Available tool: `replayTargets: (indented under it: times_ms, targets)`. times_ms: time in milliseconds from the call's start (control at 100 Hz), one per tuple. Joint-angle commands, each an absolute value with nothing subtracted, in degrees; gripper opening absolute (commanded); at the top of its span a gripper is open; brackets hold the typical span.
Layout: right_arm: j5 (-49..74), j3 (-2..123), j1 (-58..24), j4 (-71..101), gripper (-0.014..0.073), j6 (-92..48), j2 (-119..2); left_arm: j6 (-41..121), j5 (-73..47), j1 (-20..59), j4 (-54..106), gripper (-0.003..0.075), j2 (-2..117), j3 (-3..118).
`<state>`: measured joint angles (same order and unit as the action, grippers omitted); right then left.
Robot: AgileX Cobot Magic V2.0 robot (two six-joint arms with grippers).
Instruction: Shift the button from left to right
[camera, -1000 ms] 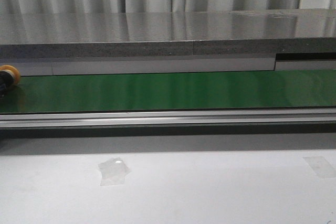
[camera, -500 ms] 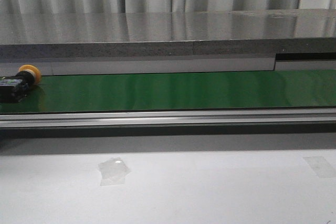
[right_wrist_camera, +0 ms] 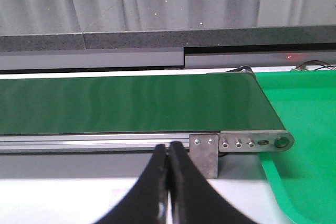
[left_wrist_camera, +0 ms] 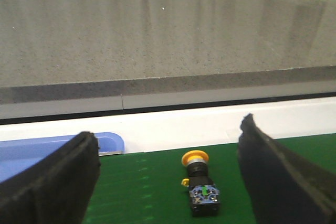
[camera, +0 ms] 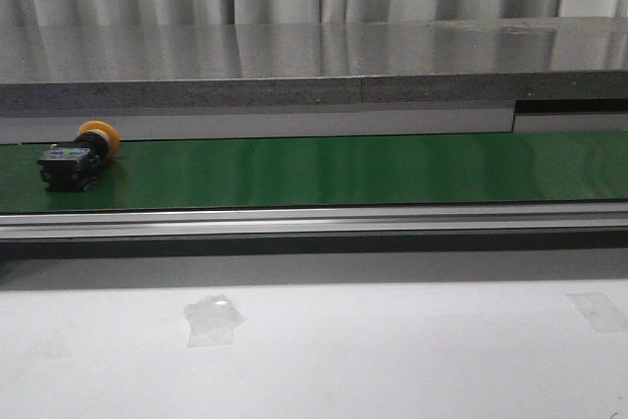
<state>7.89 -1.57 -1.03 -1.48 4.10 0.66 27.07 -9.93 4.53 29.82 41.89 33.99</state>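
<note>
The button (camera: 78, 157), a yellow-orange cap on a black boxy body, lies on its side on the green conveyor belt (camera: 343, 169) at the far left. In the left wrist view the button (left_wrist_camera: 202, 187) lies on the belt between and beyond my left gripper's (left_wrist_camera: 168, 179) wide-open fingers, not touched. My right gripper (right_wrist_camera: 169, 153) is shut and empty, its fingertips in front of the belt's aluminium rail near the belt's right end. Neither gripper shows in the front view.
A grey stone-like shelf (camera: 314, 61) runs behind the belt. An aluminium rail (camera: 314, 221) edges its front. A blue tray (left_wrist_camera: 52, 148) lies behind the belt's left end. A green tray (right_wrist_camera: 304, 124) sits past the belt's right end. Tape patches (camera: 211, 319) lie on the white table.
The button has travelled to the right along the belt, from the left edge of the front view to fully in view.
</note>
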Motion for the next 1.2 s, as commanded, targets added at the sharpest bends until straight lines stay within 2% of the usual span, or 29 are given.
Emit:
replayTargets:
  times_ms: [0,330,720,830,1100,1190]
  targets:
    - [3.4,-0.7,-1.1,-2.0,-0.0068,4.0,1.7,27.1,-2.4,5.0,30.8,0.0536,37.0,31.8]
    - [3.4,-0.7,-1.1,-2.0,-0.0068,4.0,1.7,27.1,-1.8,5.0,31.1,0.0536,22.8,23.9]
    - [3.4,-0.7,-1.1,-2.0,-0.0068,4.0,1.7,27.1,-2.1,4.9,31.1,0.0528,22.0,23.8]
    - [3.4,-0.7,-1.1,-2.0,-0.0068,4.0,1.7,27.1,-2.1,4.9,31.1,0.0437,22.0,23.8]
    - [2.1,-0.7,-1.1,-2.0,-0.0068,4.0,1.7,27.1,-2.1,4.9,31.1,0.0005,22.0,23.8]
    - [0.4,-0.7,-1.1,-2.0,-0.0068,4.0,1.7,27.1,-2.1,4.9,31.1,-0.0020,22.0,23.8]
